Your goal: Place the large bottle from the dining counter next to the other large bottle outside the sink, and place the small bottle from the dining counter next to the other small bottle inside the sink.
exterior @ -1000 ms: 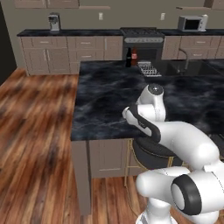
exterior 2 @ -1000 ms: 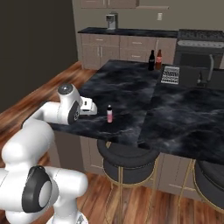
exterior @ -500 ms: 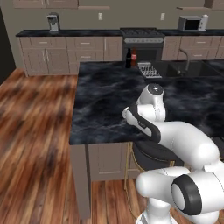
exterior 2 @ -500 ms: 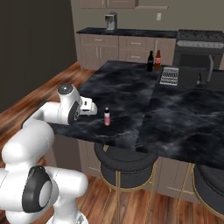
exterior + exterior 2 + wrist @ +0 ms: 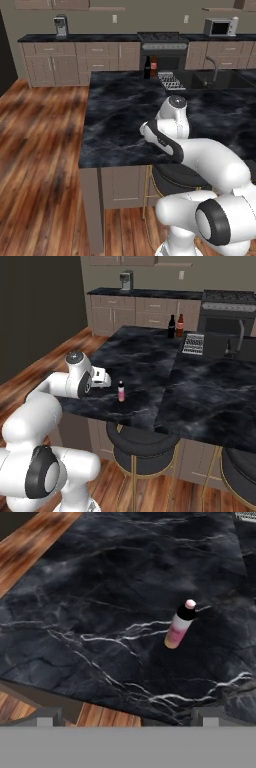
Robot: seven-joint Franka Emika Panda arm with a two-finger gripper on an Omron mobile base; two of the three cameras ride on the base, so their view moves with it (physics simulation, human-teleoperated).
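The small pink bottle (image 5: 179, 626) with a pink cap stands upright on the dining counter (image 5: 145, 363), near its front edge. My gripper (image 5: 103, 377) hovers just left of the pink bottle (image 5: 121, 391), a short gap away. Its fingertips (image 5: 47, 717) stand wide apart and open, with nothing between them. At the counter's far edge the brown red-labelled large bottle (image 5: 180, 326) stands close beside the other large bottle (image 5: 171, 326), which is all black. Both are left of the sink (image 5: 220, 346). The other small bottle is too dark to pick out in the basin.
A grey ribbed drying mat (image 5: 193, 343) lies between the tall bottles and the sink. A dark curved faucet (image 5: 240, 335) rises at the near side of the basin. Round black stools (image 5: 142, 443) stand under the counter's front edge. Wood floor lies to the left.
The whole picture has shifted very slightly, so the base has crept a little. The arm, the gripper and the bottles hold their places.
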